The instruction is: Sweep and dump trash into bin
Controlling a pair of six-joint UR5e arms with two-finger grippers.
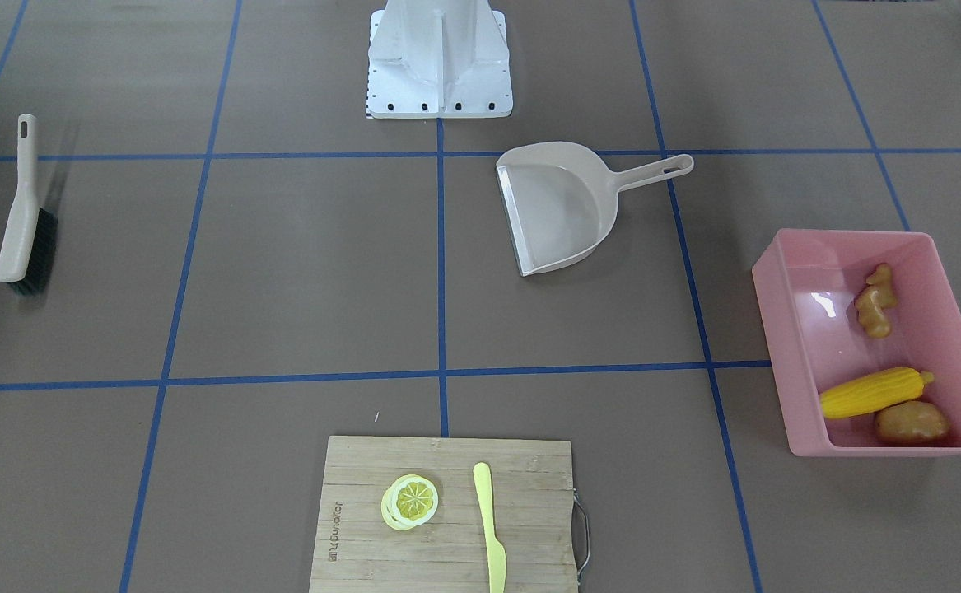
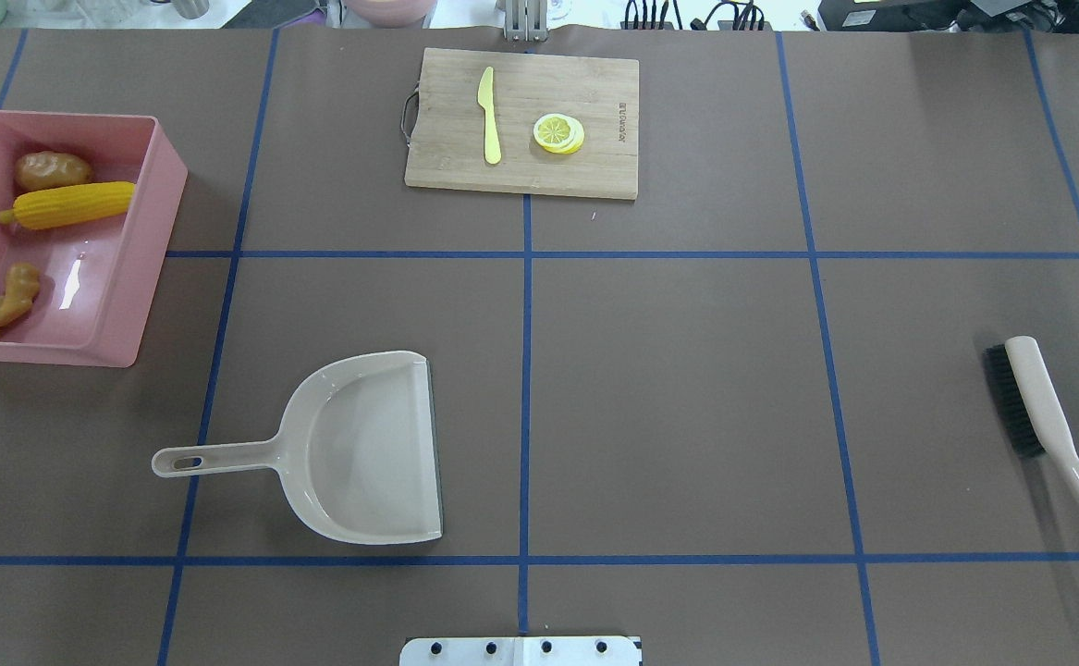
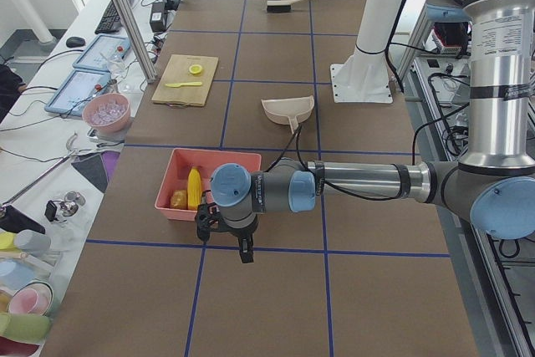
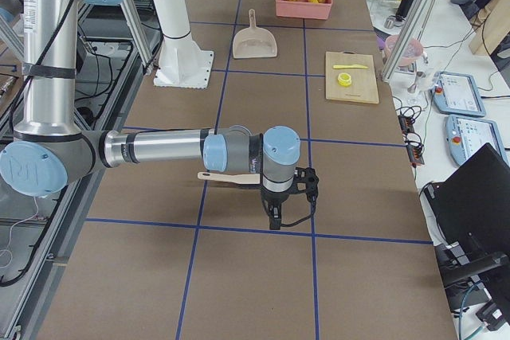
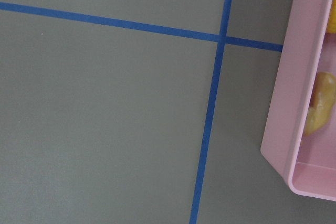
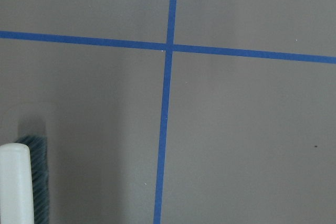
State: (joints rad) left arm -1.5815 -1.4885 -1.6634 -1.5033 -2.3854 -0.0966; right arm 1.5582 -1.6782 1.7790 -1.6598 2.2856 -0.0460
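Observation:
The pink bin [image 1: 764, 296] stands at the table's left end, as the overhead view [image 2: 146, 250] shows. In it lie the yellow corn cob [image 1: 875, 393], the brown potato [image 1: 911, 422] and the tan ginger root [image 1: 875, 301]. The left wrist view shows the bin's wall [image 5: 286, 103] and the ginger [image 5: 320, 103]. My left gripper [image 3: 224, 244] hangs over the table just outside the bin, seen only from the side. My right gripper [image 4: 291, 206] hangs near the brush, also seen only from the side. I cannot tell whether either is open or shut.
A beige dustpan [image 2: 363, 444] lies empty near the robot's base. A beige brush [image 2: 1048, 425] lies at the right end and shows in the right wrist view [image 6: 16, 182]. A wooden cutting board [image 2: 447, 157] at the far edge holds a lemon slice [image 2: 558, 133] and a yellow knife [image 2: 490, 116].

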